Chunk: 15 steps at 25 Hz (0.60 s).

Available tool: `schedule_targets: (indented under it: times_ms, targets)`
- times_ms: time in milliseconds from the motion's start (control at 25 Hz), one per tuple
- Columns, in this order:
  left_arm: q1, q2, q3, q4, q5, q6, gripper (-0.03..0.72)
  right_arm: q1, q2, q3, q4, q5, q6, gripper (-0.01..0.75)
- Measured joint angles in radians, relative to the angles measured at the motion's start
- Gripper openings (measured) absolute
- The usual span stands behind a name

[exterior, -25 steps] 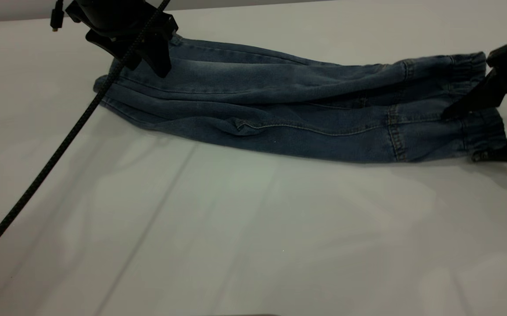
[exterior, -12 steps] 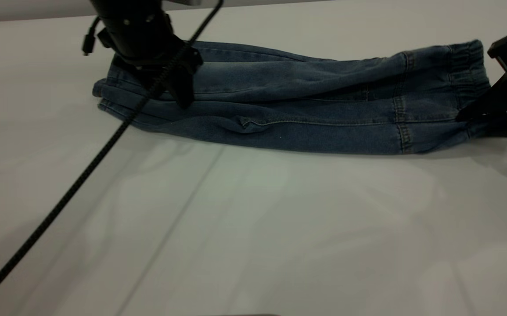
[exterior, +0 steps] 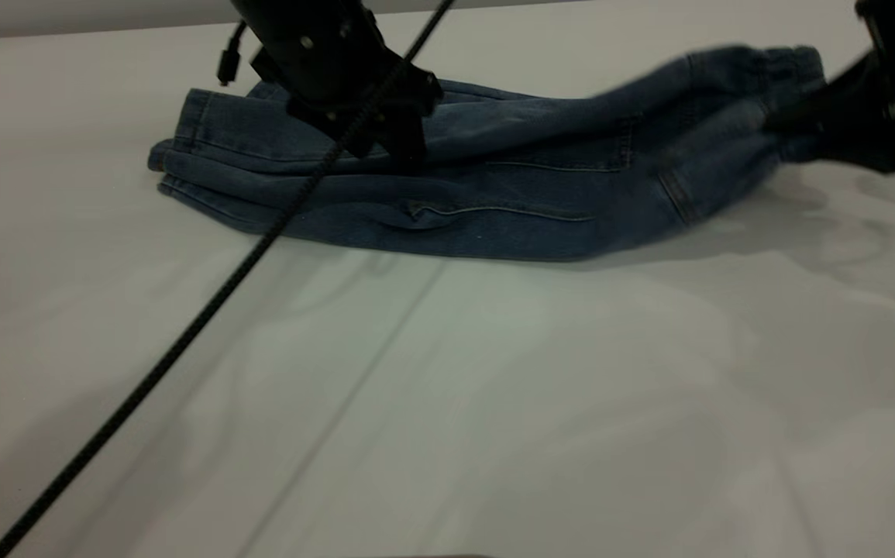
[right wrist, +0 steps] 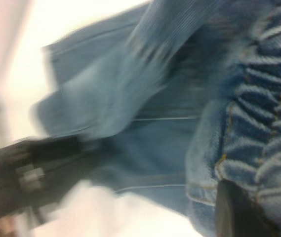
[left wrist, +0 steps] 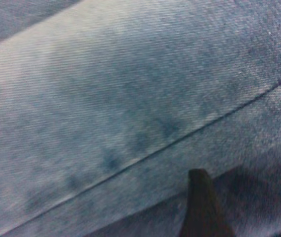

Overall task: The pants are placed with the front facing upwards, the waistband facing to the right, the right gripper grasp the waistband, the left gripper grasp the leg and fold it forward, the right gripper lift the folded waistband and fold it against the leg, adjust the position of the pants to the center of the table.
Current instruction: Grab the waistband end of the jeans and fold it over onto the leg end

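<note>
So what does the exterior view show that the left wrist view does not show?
Only the exterior view shows the table, the right gripper lifting the waistband off it, the left gripper with its cable, and the full length of the pants. Only the left wrist view shows the denim weave up close, a seam and one dark finger against the cloth. Both show the left gripper down on the pants.
</note>
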Motion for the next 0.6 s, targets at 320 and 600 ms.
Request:
schedule_targets:
  times_ms: [320,600]
  targets:
    - [-0.083,0.067,-0.034,-0.003,-0.016,0.004,0.390,0.000,-0.122,-0.041,-0.016,0.158,-0.034,0.111]
    - [-0.183,0.085,-0.036,-0.017,-0.058,-0.001,0.390,0.000,-0.225,-0.058,-0.044,0.165,-0.034,0.111]
